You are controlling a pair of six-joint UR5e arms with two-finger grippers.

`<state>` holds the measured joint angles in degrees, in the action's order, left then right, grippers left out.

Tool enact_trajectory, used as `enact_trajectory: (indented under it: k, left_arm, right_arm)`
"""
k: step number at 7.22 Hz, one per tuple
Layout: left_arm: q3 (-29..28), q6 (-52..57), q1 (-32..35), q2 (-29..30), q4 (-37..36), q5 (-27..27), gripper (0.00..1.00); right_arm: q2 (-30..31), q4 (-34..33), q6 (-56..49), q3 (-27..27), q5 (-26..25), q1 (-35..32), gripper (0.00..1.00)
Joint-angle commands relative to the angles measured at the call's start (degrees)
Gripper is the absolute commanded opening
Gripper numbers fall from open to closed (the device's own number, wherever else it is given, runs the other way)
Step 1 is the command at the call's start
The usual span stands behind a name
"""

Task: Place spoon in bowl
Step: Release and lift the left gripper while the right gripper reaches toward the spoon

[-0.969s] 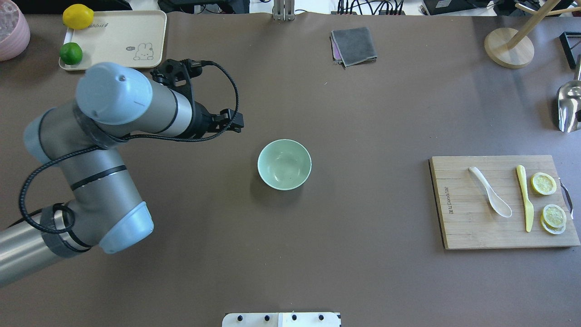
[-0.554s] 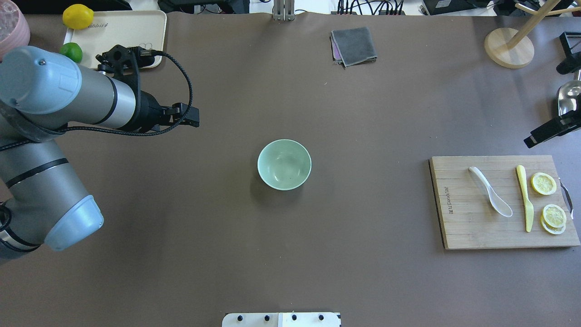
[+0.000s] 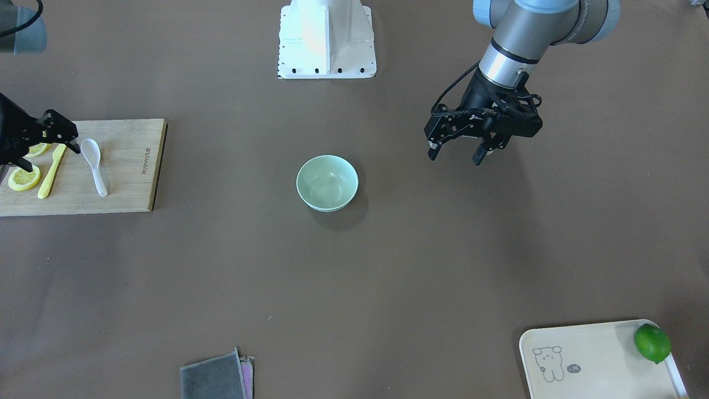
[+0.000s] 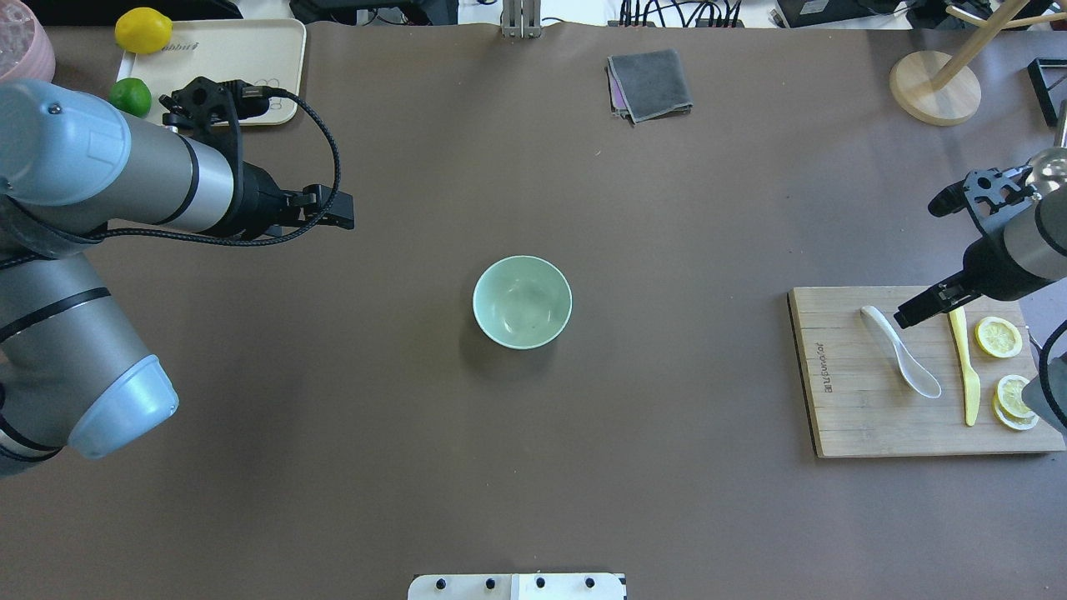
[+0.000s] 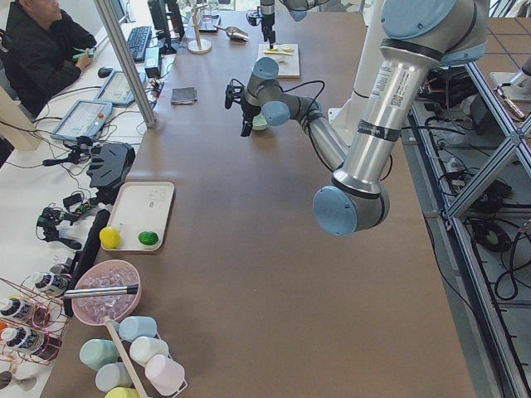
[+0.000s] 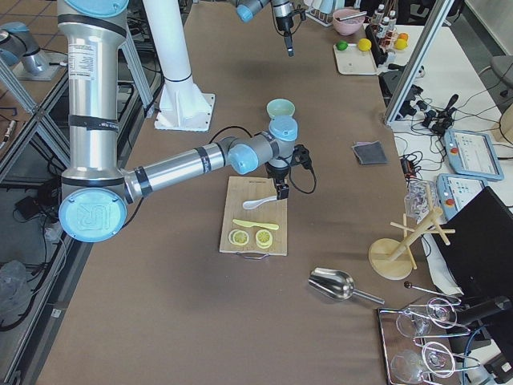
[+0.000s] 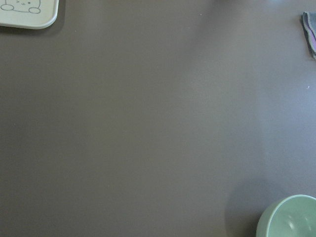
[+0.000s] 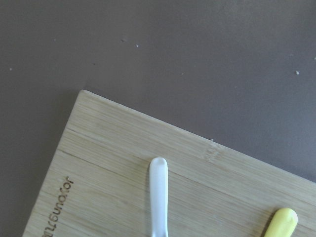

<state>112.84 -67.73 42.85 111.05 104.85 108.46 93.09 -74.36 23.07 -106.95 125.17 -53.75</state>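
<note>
The white spoon (image 4: 902, 352) lies on a wooden cutting board (image 4: 842, 417) at the right, handle pointing away from the robot. It also shows in the front view (image 3: 95, 166), and its handle shows in the right wrist view (image 8: 159, 197). The mint-green bowl (image 4: 523, 302) stands empty at the table's middle, also in the front view (image 3: 327, 183) and the left wrist view (image 7: 291, 219). My right gripper (image 4: 917, 310) hovers open and empty above the board's far edge, just right of the spoon's handle. My left gripper (image 3: 455, 155) is open and empty, raised well left of the bowl.
A yellow plastic knife (image 4: 965, 367) and lemon slices (image 4: 999, 337) lie on the board right of the spoon. A grey cloth (image 4: 650, 83) lies at the far middle. A cream tray (image 4: 233, 67) with a lime (image 4: 131, 96) and a lemon (image 4: 143, 29) is far left. A wooden stand (image 4: 934, 87) is far right.
My left arm has drawn back to the left, away from the bowl. My right arm has come in from the right edge to above the cutting board, near the spoon's handle.
</note>
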Motion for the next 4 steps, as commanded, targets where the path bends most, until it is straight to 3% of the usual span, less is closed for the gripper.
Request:
enact_trajectory:
  k: [1, 4]
  left_arm:
    - [-0.1, 0.0, 0.0, -0.1, 0.0, 0.0, 0.97]
    - [-0.2, 0.0, 0.0, -0.1, 0.1, 0.0, 0.97]
  right_arm:
    - [-1.7, 3.3, 2.2, 5.1, -1.6, 3.1, 1.0]
    - [-2.4, 7.7, 6.3, 7.6, -1.3, 4.5, 0.95]
